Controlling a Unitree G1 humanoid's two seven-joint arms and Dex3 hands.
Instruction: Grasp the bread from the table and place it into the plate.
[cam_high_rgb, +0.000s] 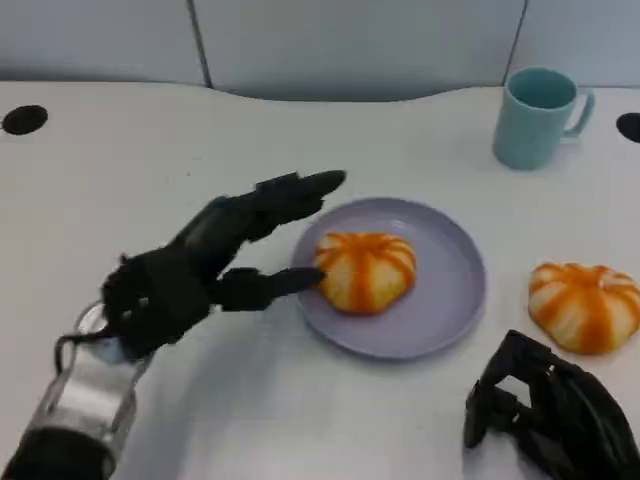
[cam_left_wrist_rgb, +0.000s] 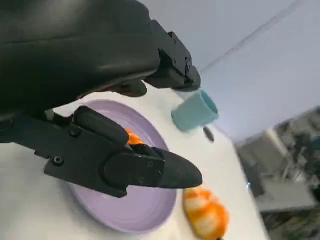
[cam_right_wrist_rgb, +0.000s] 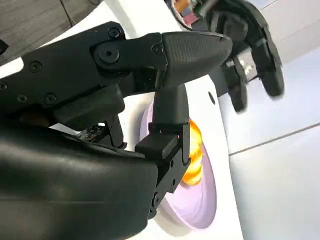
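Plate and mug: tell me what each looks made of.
The plate looks like matte lavender plastic or melamine: even colour, soft dull sheen, thin rolled rim. Glazed ceramic can't be ruled out. The mug looks like teal ceramic with a smooth satin glaze, thick-walled with a moulded handle, though plastic is possible.

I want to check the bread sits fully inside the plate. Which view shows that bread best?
The head view: the bread in the plate shows whole, inside the plate rim. In the left wrist view the left hand hides most of it; the right wrist view shows part.
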